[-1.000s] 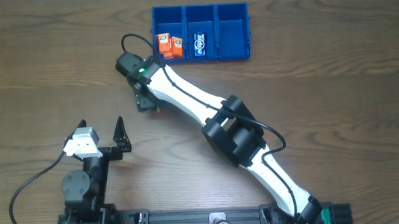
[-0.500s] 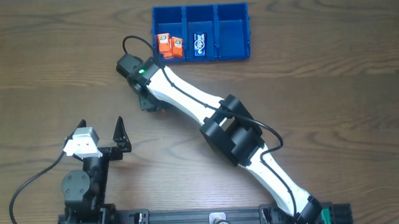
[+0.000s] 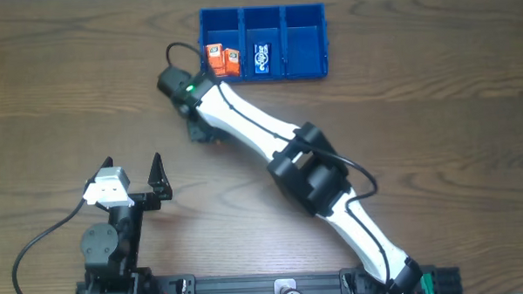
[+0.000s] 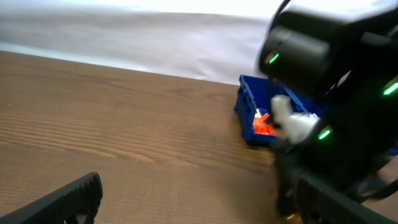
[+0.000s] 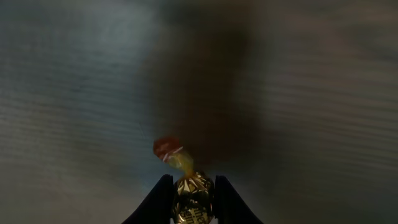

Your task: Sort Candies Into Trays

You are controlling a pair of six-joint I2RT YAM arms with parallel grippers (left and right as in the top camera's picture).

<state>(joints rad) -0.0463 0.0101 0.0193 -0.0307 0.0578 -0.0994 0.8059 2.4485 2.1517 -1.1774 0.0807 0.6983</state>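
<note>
The blue tray (image 3: 263, 42) with three compartments sits at the far side of the table. Its left compartment holds two orange candies (image 3: 222, 60), its middle one a blue-wrapped candy (image 3: 262, 56); the right one looks bare. My right gripper (image 3: 200, 132) hovers over the wood just in front of the tray's left corner. It is shut on a gold-wrapped candy (image 5: 193, 196), lifted above the table. My left gripper (image 3: 133, 165) stands open near its base, nothing between its fingers. The tray (image 4: 250, 119) and the orange candies (image 4: 262, 122) also appear in the left wrist view.
The right arm (image 3: 270, 142) stretches diagonally across the table's middle from the bottom right. In the left wrist view it (image 4: 329, 93) looms close beside the tray. Bare wood lies to the left and right of the arms.
My right gripper has shifted a little to the right and toward the tray, carrying the gold candy. The left arm has stayed still.
</note>
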